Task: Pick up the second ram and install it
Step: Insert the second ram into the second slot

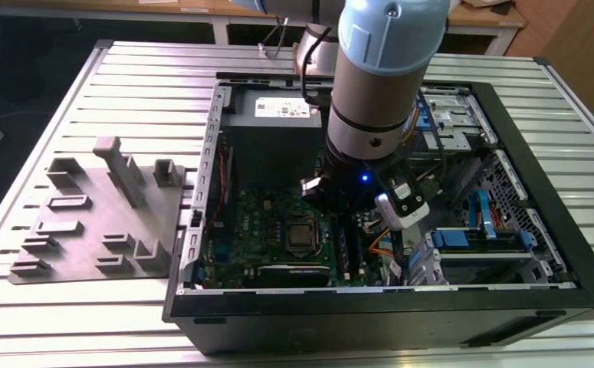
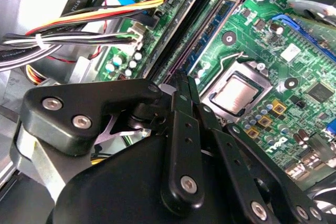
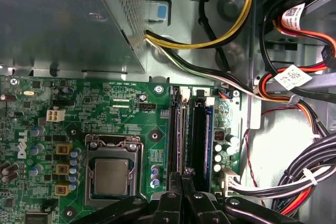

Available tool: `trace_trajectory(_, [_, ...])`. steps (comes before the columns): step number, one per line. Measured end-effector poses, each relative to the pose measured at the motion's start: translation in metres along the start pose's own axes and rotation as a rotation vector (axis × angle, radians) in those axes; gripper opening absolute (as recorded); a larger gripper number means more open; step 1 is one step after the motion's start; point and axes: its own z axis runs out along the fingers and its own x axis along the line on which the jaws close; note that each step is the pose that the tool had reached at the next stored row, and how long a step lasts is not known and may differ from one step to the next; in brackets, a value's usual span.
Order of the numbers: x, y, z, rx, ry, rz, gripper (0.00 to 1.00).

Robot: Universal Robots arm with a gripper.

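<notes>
My gripper (image 1: 344,205) reaches down into the open computer case, over the green motherboard (image 1: 260,230). In both wrist views its black fingers are together, and the gripper (image 3: 182,178) (image 2: 181,81) sits at the near end of the long memory slots. The second ram (image 3: 179,129) (image 2: 195,27), a thin dark stick with a paler side, stands on edge along one slot. One end runs in between the fingertips, so the gripper looks shut on it. How deep the stick sits in the slot is hidden.
The processor socket (image 3: 111,174) lies beside the slots. On the other side are bundled cables (image 3: 299,182) and a blue slot (image 3: 208,129). The metal power supply box (image 3: 58,24) stands at the far end. A grey holder tray (image 1: 92,222) lies outside the case (image 1: 379,307), at the exterior view's left.
</notes>
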Motion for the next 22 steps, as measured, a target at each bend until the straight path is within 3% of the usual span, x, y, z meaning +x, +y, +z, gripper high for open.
trace_trajectory(7, [-0.0001,0.0002,-0.0018,-0.0001,-0.0001,0.0,0.08])
trace_trajectory(16, [-0.0006,0.0009,-0.0141,-0.0038,-0.0001,0.0,0.08])
trace_trajectory(20, [-0.0007,0.0009,-0.0141,0.0088,-0.0001,0.007,0.08])
trace_trajectory(22, [-0.0007,0.0011,-0.0142,0.0105,0.0,0.011,0.08])
